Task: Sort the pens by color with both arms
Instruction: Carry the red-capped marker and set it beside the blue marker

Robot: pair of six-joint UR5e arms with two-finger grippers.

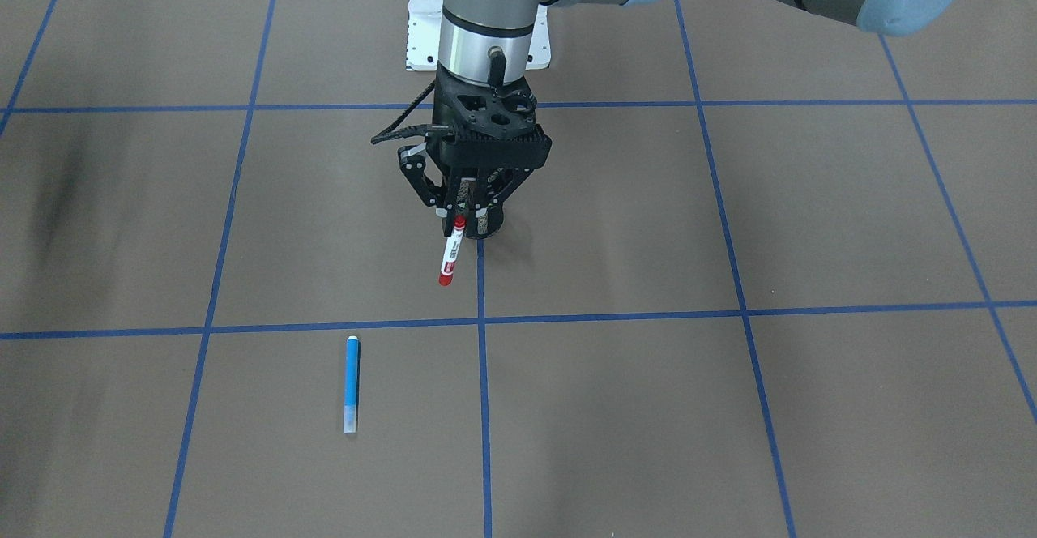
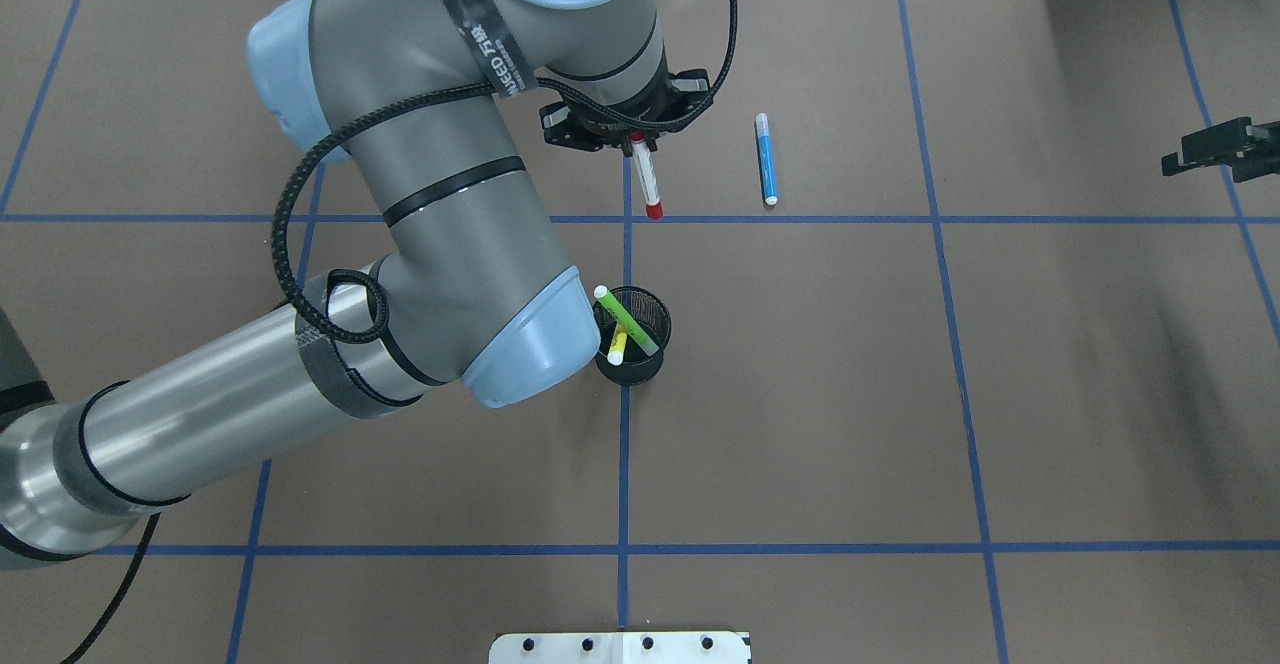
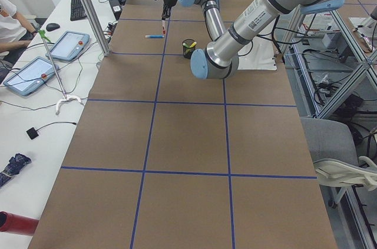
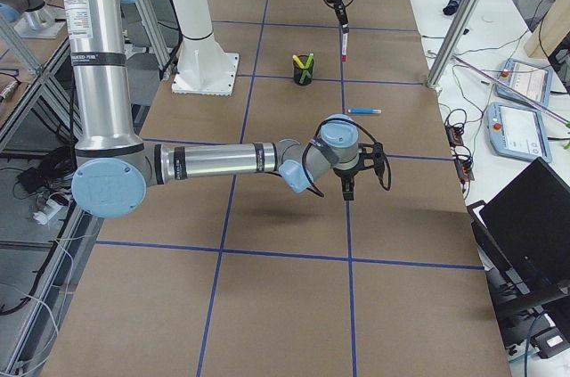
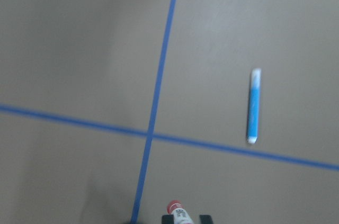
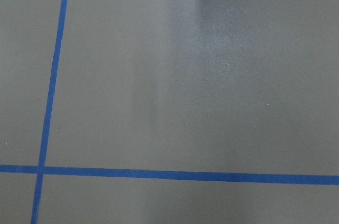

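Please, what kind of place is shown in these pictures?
Most likely a robotics laboratory, not a home or a factory line. The left arm and the right arm reach over a table marked with a blue tape grid. Beside it, an operator sits at a desk with control tablets.

Brown counter [image 2: 800, 394] all the way across, cut into big squares by blue tape lines [image 2: 800, 218]. A black mesh cup [image 2: 630, 372] stands upright right on one tape line, near the middle. At the robot's side, a white base plate [image 2: 620, 647] sits bolted down. Off to the side there's a white desk [image 3: 35, 102] with two tablets [image 3: 66, 46], a keyboard [image 3: 77, 6] and a mouse [image 3: 53, 26], and an operator [image 3: 9, 22] is seated at it. A grey chair [image 3: 330, 143] stands on the other side, and a black monitor [image 4: 525, 217] sits by the far end.
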